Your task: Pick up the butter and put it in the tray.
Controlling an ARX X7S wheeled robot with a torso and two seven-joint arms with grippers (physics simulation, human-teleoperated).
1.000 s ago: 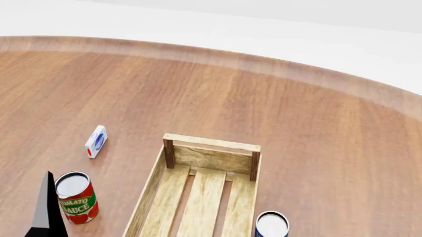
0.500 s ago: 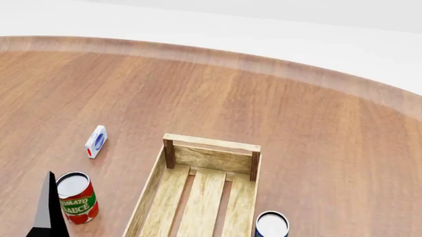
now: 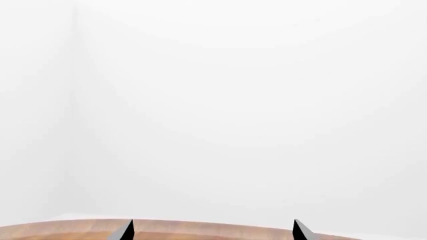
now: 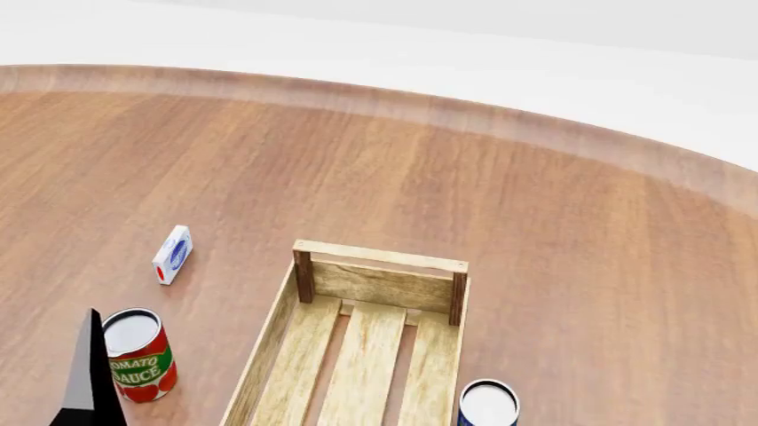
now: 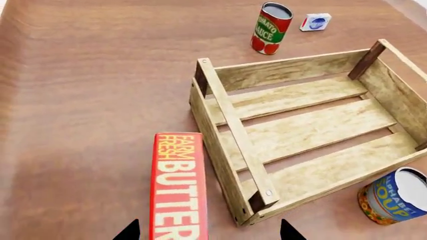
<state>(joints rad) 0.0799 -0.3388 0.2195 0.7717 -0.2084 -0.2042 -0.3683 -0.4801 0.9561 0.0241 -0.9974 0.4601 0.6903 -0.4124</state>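
The right hand (image 5: pixel 208 235), fingertips spread wide and empty, hangs over the butter (image 5: pixel 177 187), which lies flat on the tabletop (image 5: pixel 87 100) at lower centre of the right wrist frame, just beside the near end wall of the empty tray (image 5: pixel 230 120); a clean pick likely means dropping straight down to straddle the carton's narrow width without knocking that wall. Only this view shows the butter: the head view has the tray (image 4: pixel 379 258), tomato sauce can (image 4: pixel 138 355) and small white-and-blue box (image 4: pixel 173 254), while the left hand (image 3: pixel 212 233), also spread, faces blank wall.
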